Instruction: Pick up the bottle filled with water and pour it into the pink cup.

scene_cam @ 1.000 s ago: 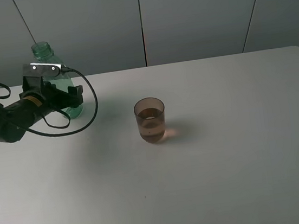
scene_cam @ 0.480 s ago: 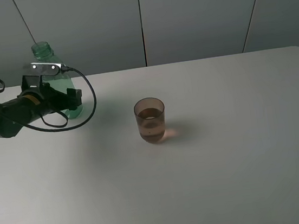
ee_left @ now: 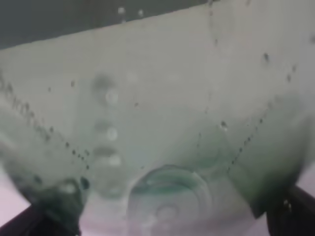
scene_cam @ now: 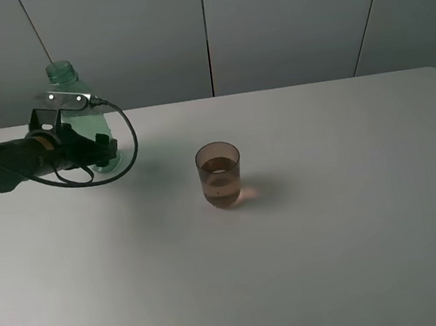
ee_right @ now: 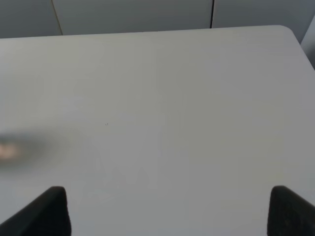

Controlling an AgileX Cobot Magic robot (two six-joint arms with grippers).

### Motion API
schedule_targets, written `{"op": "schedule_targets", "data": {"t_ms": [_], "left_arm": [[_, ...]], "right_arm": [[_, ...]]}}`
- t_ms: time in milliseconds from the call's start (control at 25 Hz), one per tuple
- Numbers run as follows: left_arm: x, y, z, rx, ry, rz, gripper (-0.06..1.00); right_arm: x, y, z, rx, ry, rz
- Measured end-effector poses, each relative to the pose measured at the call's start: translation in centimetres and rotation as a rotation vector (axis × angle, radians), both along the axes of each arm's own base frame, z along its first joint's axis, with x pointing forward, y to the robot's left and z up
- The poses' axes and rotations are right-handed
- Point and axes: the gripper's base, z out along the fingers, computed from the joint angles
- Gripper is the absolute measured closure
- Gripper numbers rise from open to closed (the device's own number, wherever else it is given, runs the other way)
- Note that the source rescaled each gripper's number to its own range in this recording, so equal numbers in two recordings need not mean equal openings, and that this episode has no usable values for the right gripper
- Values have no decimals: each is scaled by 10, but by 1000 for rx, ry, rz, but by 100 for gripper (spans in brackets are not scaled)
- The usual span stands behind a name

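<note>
Left fingers [ee_left: 49, 219] around bottle [ee_left: 157, 128]

I work in what looks like a bare lab or test room, judging by the plain white rounded-corner table [scene_cam: 352, 218] under my arms and the flat grey wall panels [scene_cam: 288, 19] with thin seams behind it.

Showing translucent green on the bottle [scene_cam: 79, 116], speckled with pale droplets up close [ee_left: 162, 123]. Glowing brownish-pink in the pink cup [scene_cam: 219, 175], darker amber banding through its liquid. Appearing black on the left gripper [scene_cam: 99, 152] and its looping cable [scene_cam: 125, 154]. Spreading plain off-white over the table [scene_cam: 329, 221], against grey wall panels [scene_cam: 280, 20].
</note>
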Motion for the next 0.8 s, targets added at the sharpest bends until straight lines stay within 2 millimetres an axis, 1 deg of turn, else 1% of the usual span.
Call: {"op": "schedule_targets", "data": {"t_ms": [80,240,480,600,800], "left_arm": [[-4,1,5,2,4,0,-4],[-19,4,17,9,33,-1,-4],[-44,10,41,42,176,-1,-4],[-56,13,59,58,242,-1,-4],[-77,18,102,55,233,-1,-4]], "right_arm": [[0,0,0,0,0,0],[0,0,0,0,0,0],[0,0,0,0,0,0],[0,0,0,0,0,0],[0,0,0,0,0,0]]}}
